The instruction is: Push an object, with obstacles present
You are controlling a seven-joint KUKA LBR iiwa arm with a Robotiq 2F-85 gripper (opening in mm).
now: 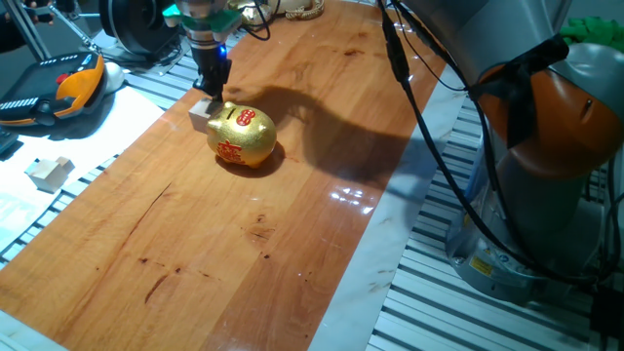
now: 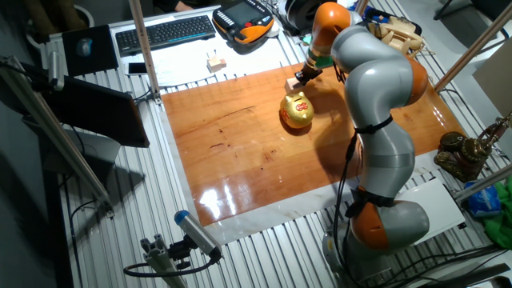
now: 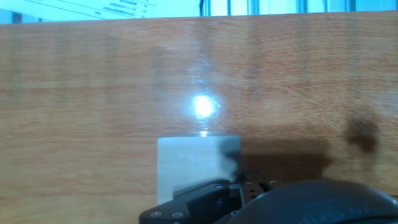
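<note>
The small pale beige cube [image 1: 202, 114] sits on the wooden board [image 1: 292, 214], close against the far left side of the golden piggy bank [image 1: 242, 135] with red markings. My gripper [image 1: 211, 88] points down right behind the cube, fingers together, tips at or just above the cube's back edge. In the other fixed view the cube [image 2: 291, 84] lies above the piggy bank [image 2: 297, 110], with the gripper [image 2: 305, 75] at its right. The hand view shows the cube [image 3: 193, 165] low in the middle and dark finger parts [image 3: 205, 199] below it.
A similar pale block [image 1: 49, 173] lies off the board on the white sheet at the left. An orange-black teach pendant [image 1: 54, 88] and cables lie at the back left. A keyboard [image 2: 164, 32] lies beyond the board. The board's edge [image 1: 385, 205] runs near the robot base.
</note>
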